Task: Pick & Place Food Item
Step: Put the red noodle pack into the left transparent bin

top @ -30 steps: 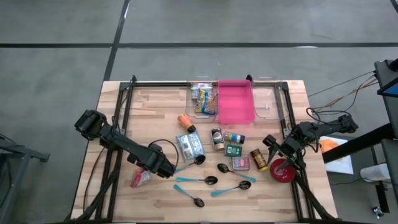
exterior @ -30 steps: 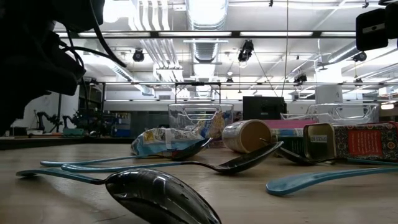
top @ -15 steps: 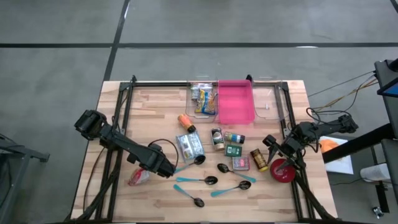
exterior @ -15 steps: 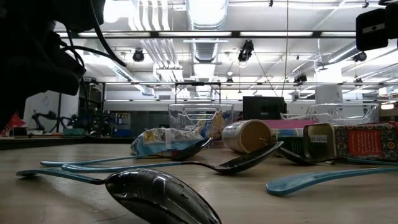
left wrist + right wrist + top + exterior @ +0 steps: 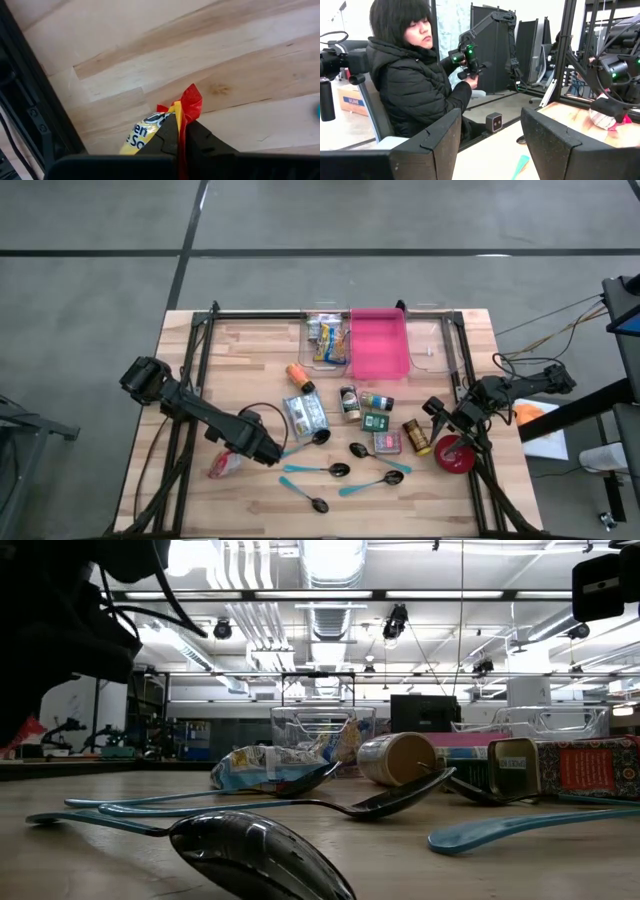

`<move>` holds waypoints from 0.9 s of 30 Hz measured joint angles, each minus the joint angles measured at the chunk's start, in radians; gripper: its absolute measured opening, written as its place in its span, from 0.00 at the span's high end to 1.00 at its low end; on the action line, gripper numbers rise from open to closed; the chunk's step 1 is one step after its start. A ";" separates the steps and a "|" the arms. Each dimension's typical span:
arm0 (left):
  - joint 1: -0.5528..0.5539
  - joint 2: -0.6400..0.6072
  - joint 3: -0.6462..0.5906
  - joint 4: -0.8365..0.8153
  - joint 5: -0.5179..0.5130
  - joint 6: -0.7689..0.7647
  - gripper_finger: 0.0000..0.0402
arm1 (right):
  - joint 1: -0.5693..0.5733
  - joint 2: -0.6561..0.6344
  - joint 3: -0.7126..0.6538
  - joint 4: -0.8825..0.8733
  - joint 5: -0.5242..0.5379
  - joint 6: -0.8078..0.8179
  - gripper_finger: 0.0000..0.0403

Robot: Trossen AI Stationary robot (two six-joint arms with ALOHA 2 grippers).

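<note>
Since a second earlier, the left gripper's (image 5: 181,131) fingers had clenched on the crinkly red-and-yellow snack packet (image 5: 165,121), at seven o'clock on the wooden counter (image 5: 240,350).

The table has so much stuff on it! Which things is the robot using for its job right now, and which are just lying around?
In the job:
- left gripper, shut on the snack packet
- snack packet, red and yellow

Just lying about:
- teal spoons
- pink tray
- red bowl
- right gripper, waiting open by the tins

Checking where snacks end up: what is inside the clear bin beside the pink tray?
The clear bin left of the pink tray holds a few colourful snack packets, piled together. Whatever lies beneath them is covered, and their labels cannot be read.
</note>
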 joint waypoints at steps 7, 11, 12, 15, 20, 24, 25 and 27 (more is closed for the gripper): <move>0.000 0.000 0.068 -0.079 -0.044 -0.001 1.00 | 0.000 0.000 0.000 0.000 0.000 0.001 0.49; 0.000 0.000 0.120 -0.134 -0.083 -0.001 1.00 | 0.000 0.000 0.000 0.000 0.000 0.002 0.49; 0.000 0.000 0.133 -0.147 -0.095 -0.001 1.00 | 0.000 0.000 0.000 0.000 0.000 0.001 0.49; 0.000 0.000 0.170 -0.186 -0.135 0.002 1.00 | 0.000 0.000 0.000 0.000 0.000 0.001 0.49; 0.000 -0.001 0.226 -0.236 -0.223 0.019 1.00 | 0.000 0.000 0.000 0.000 0.000 0.000 0.49; 0.001 -0.001 0.263 -0.270 -0.297 0.028 1.00 | 0.000 0.000 0.000 0.000 0.000 0.000 0.49; 0.001 -0.001 0.273 -0.278 -0.318 0.028 1.00 | 0.000 0.000 0.000 0.000 0.000 0.001 0.49; 0.001 -0.001 0.294 -0.290 -0.367 0.029 1.00 | 0.000 0.000 0.000 0.000 0.000 0.001 0.49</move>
